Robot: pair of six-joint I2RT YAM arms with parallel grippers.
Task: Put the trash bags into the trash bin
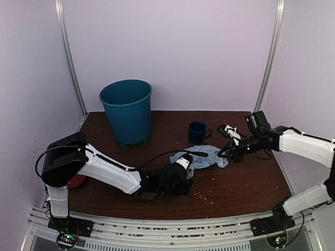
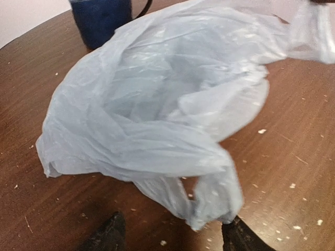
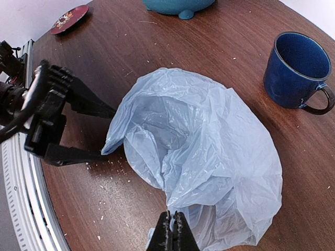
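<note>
Closest to the near edge, the left claw lies low over the dark wooden tabletop with its two fingers spread wide. It grips nothing. A loose corner of the trash bag hangs just between the fingertips, but I cannot tell whether it touches them.

The bag itself sits crumpled in a puffed, pale blue-grey heap at about the middle of the tabletop, outside the bin and well apart from it. Pale crumbs are scattered on the wood around it.

On the bag's right side, the right claw comes in from the right edge with its fingers pressed together. They look pinched on the thin edge of the plastic, which is drawn up a little toward them.

Just beyond the bag stands a dark blue mug, upright, close to the plastic.

Off at the near left, partly behind the left arm, lies a small red disc.

Farthest back, to the left near the wall, the teal trash bin stands upright with its mouth open.
</note>
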